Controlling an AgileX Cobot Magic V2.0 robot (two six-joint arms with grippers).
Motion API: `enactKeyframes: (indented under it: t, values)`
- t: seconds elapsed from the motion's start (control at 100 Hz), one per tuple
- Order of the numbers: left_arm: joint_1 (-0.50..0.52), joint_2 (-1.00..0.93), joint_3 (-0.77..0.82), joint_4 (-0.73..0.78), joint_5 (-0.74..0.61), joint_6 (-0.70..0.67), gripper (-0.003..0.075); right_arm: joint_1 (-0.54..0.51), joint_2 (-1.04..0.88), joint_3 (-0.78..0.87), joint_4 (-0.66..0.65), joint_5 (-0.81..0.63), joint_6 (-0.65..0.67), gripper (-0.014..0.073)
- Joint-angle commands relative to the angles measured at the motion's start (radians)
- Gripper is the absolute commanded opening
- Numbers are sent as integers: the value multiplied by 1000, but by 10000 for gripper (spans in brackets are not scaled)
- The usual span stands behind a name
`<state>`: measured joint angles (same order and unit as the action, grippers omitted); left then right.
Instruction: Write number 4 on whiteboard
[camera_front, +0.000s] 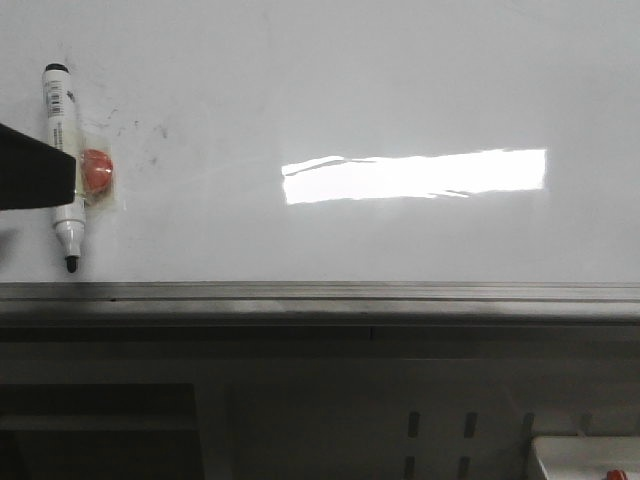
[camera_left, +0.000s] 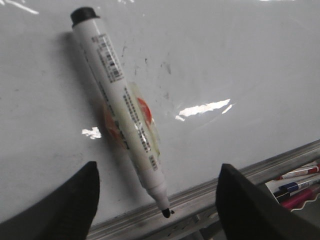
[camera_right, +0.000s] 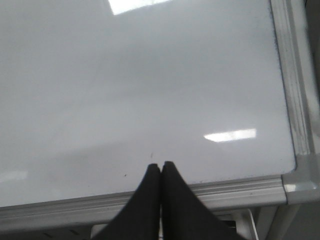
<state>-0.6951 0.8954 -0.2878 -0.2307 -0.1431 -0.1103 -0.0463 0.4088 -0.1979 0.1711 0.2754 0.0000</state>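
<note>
Marker (camera_left: 125, 115) on whiteboard (camera_front: 400, 80) between wide left claw (camera_left: 157, 200); right claw (camera_right: 160, 172) closed at ledge (camera_right: 240, 192).

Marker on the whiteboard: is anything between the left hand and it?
Nothing visible. In the left wrist view the marker lies on the whiteboard over an orange-red piece, uncapped tip toward the ledge. The left hand is open, fingers either side of the tip end, with only bare board between.

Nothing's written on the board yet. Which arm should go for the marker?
Left. Its open gripper hangs with the marker between its jaws, uncapped tip toward the ledge. The right gripper is shut over a bare corner of the whiteboard, no marker near.
</note>
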Motion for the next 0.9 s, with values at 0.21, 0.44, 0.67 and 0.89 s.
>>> enactKeyframes:
  t: [0.21,0.44,0.67,0.89]
  values:
    - [-79,52,-36,-150,-116,-21,449,1,15,-39,6,-87,0,-64]
    - [-79,120,-36,-214,-162,-18,449,1,15,-39,6,-91,0,-64]
    - [-79,189,-36,-230,-241,-18,419,1,15,-39,6,-93,0,-64]
    - [-79,217,-36,-226,-228,7,114,18,15,-43,6,-64,0,-64]
